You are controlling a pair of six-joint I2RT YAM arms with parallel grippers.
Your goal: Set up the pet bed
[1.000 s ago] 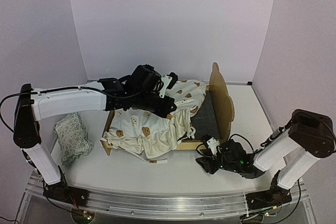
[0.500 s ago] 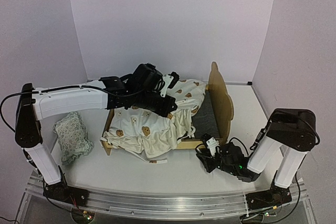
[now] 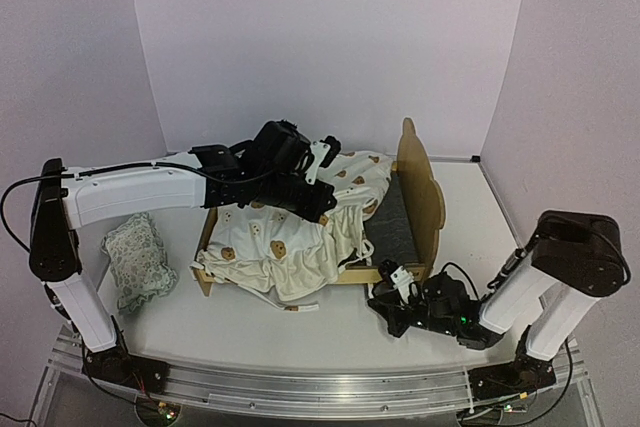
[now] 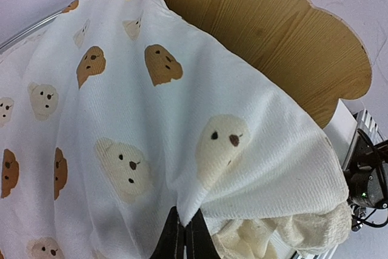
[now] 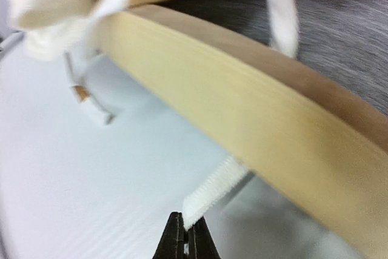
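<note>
The pet bed (image 3: 421, 190), a light plywood frame with a rounded headboard at its right end, stands mid-table. A cream bear-print cover (image 3: 285, 242) lies bunched over its left part, leaving dark grey base (image 3: 392, 215) bare. My left gripper (image 3: 322, 211) hangs over the bed, shut on a fold of the cover (image 4: 121, 119); the left wrist view shows its tips (image 4: 185, 235) pinching the cloth below the headboard (image 4: 260, 28). My right gripper (image 3: 381, 298) sits low at the bed's near side rail (image 5: 242, 125), shut (image 5: 185, 238) on the end of a white tie strap (image 5: 213, 193) that runs under the rail.
A small pale floral pillow (image 3: 138, 259) lies on the table at the left, near the left arm's base. Another loose tie (image 5: 91, 104) of the cover rests on the tabletop in front of the bed. The headboard stands tall next to the right arm.
The right gripper has closed on the white tie strap and its arm has crept slightly left along the bed's near rail. The left gripper keeps its hold on the cover.
</note>
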